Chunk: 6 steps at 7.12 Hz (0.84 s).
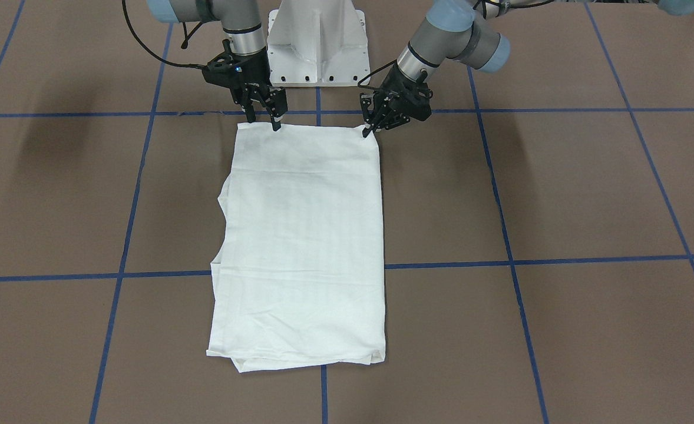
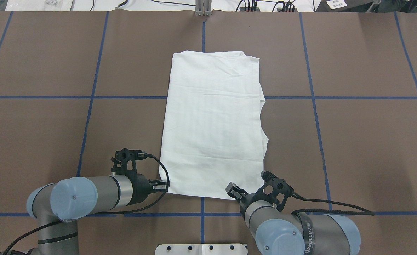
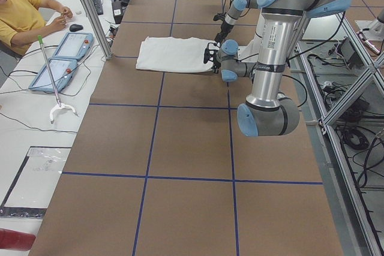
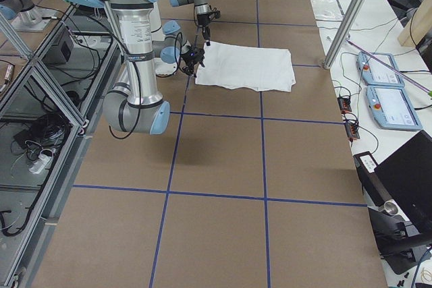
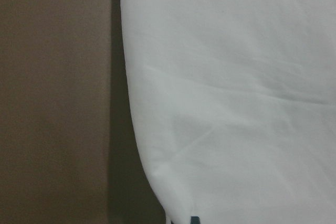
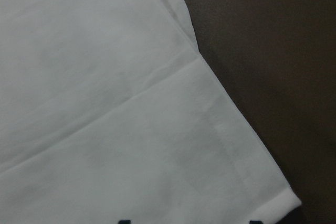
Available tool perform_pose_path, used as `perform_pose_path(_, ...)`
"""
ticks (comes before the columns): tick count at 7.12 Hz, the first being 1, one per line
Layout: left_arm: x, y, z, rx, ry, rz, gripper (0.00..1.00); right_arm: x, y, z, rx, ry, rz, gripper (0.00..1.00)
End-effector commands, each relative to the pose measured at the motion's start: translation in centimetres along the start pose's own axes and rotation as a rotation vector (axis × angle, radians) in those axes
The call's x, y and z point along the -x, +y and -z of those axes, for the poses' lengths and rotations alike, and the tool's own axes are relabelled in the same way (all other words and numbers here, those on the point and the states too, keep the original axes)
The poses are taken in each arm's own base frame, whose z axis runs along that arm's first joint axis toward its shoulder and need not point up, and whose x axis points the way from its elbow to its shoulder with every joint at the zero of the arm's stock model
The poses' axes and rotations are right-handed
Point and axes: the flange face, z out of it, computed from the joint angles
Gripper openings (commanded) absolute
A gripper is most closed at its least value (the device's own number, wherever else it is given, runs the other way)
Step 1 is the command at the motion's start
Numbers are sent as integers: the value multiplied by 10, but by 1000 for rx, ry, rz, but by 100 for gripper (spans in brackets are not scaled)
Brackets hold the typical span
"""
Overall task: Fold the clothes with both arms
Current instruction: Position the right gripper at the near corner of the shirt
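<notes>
The white shirt (image 1: 306, 235) lies flat on the brown table as a long folded rectangle (image 2: 212, 124), with no print showing. My left gripper (image 1: 368, 129) is at the shirt's near corner on my left (image 2: 164, 186). Its fingers stand close together on the slightly raised corner, so it looks shut on the cloth. My right gripper (image 1: 264, 121) stands over the other near corner (image 2: 234, 191). It is open, one fingertip (image 1: 276, 125) resting on the hem. Cloth fills the right part of the left wrist view (image 5: 236, 103). The right wrist view shows the hemmed corner (image 6: 231, 145) just right of two spread tips.
The white metal pedestal (image 1: 317, 44) stands just behind the grippers. Blue tape lines (image 1: 512, 259) divide the table into squares. A seated person (image 3: 21, 13) and control tablets (image 3: 60, 58) are past the table's far long edge. A metal post (image 3: 96, 13) rises there.
</notes>
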Motion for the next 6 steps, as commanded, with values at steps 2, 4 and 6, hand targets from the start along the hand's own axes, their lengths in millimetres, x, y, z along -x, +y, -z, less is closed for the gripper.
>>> perform_pose_path(2, 0, 0, 1, -5, 0, 0, 0, 6, -4, -2, -13, 4, -15, 79)
perform_pose_path(4, -2, 0, 1, -4, 3, -1, 0, 9, -7, -4, -23, 8, -24, 77)
perform_pose_path(6, -2, 0, 1, -4, 3, -1, 0, 10, -5, -5, -29, 21, -18, 79)
